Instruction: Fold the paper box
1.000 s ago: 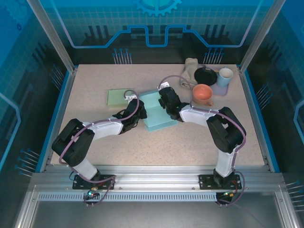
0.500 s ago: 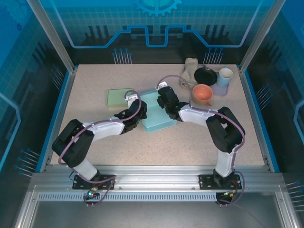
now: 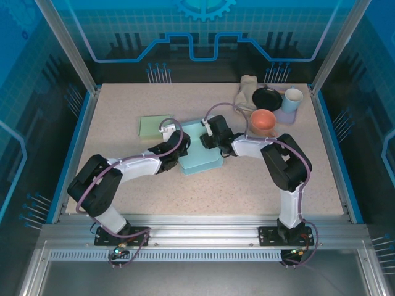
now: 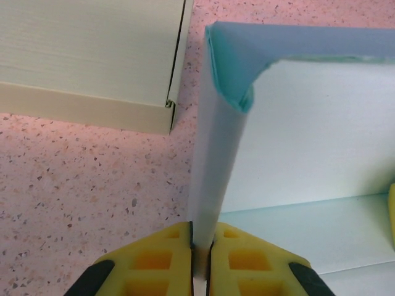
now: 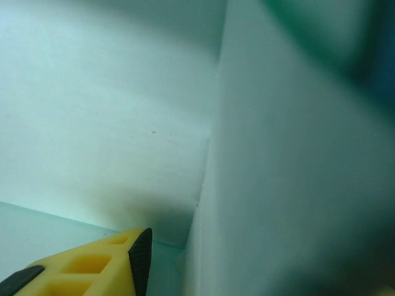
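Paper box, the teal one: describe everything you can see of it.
The paper box is pale teal, thin matte card, part-folded: a flat base with two adjoining walls raised, meeting at a slightly crumpled corner. It lies mid-table, beside a pale green box. The left hand pinches one of those walls edge-on; the right hand reaches inside, contact unclear.

Speckled table [image 3: 123, 111] w/ teal paper box [image 3: 203, 161], green box [image 3: 151, 126], orange bowl [image 3: 263, 121], black disc [image 3: 266, 98] back-R.
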{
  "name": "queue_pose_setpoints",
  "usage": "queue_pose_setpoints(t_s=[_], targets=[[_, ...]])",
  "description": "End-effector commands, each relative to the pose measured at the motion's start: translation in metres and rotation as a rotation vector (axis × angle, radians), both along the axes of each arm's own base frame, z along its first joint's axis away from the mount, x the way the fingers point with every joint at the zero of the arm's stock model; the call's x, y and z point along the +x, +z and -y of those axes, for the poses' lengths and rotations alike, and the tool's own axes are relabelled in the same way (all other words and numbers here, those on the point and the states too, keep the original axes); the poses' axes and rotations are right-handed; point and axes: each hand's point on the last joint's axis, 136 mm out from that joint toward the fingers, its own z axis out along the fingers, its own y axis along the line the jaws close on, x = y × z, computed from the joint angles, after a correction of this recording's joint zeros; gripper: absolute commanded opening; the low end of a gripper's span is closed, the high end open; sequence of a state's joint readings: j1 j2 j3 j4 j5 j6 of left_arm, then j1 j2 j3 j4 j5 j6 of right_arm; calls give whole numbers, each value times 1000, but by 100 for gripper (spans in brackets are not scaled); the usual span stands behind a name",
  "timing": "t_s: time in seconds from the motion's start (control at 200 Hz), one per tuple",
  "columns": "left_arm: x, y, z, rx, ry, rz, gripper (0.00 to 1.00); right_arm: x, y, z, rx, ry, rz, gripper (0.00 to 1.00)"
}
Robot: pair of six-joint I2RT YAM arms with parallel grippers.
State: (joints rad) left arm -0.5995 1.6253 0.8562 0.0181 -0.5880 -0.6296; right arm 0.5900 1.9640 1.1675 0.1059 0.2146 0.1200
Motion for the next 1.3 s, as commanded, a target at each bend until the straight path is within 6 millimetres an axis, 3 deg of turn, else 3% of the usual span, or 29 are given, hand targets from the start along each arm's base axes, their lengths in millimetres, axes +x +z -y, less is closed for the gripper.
queue_pose_setpoints(t_s=[0.0,0.12,0.25,0.385,0.54,0.61,0.73,0.9,1.05,1.295], targets=[[12,14,-1,-14,44,50,11,0,-8,4,-1,-27,-35,49],[12,11,-4,6,55,46,11,3,0,13,-4,-85,-3,46],[14,5,-5,18,62,37,11,7,7,26,-13,-176,35,31],[14,1,-7,36,76,32,11,10,15,55,-190,-337,129,31],[14,0,-12,53,92,36,11,10,18,67,-258,-394,175,32],[14,1,-11,52,87,37,11,9,16,51,-202,-313,160,34],[15,-1,-11,54,89,35,11,-6,16,-3,-15,-50,84,39],[17,-3,-10,62,93,29,11,-22,30,-42,157,96,3,45],[18,-4,-11,74,97,26,11,-25,47,-42,233,56,-24,49],[18,-3,-10,80,85,22,11,-22,55,-6,152,-84,12,52]])
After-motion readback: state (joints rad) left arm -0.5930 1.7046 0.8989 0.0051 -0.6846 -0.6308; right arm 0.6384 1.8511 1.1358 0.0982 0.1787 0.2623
